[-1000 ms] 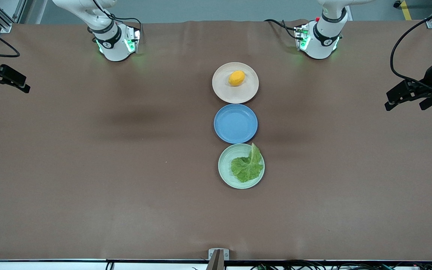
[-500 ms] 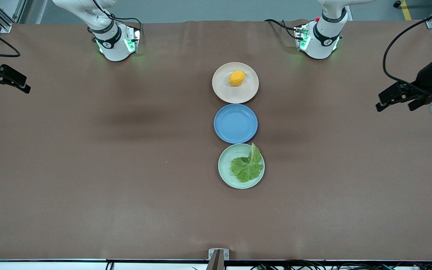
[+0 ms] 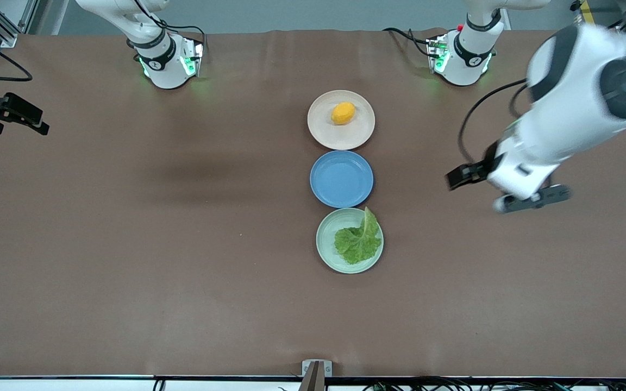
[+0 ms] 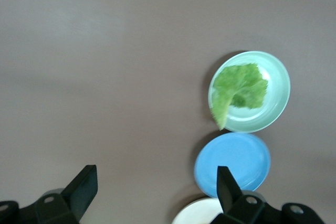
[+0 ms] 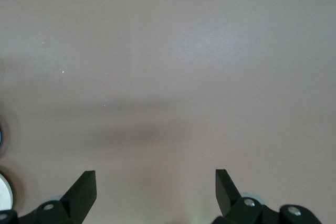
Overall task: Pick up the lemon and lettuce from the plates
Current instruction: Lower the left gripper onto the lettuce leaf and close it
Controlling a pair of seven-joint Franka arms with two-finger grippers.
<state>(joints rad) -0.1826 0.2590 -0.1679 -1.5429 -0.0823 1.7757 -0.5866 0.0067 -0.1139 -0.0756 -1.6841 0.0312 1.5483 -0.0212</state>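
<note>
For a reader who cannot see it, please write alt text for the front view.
Three plates sit in a row mid-table: the beige plate holding the lemon, a blue plate, then, nearest the camera, the green plate holding the lettuce. The open left pincer hangs over bare table beside them; the right pincer waits, open.

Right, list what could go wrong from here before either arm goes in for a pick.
1. The crinkled green lettuce leaf hangs over the pale mint plate beside the blue plate; a grab may nudge either plate.
2. The small yellow lemon on the beige plate may roll away from closing fingers.
3. The left gripper, open over bare table, is off the lettuce. The right gripper waits open at its end.
</note>
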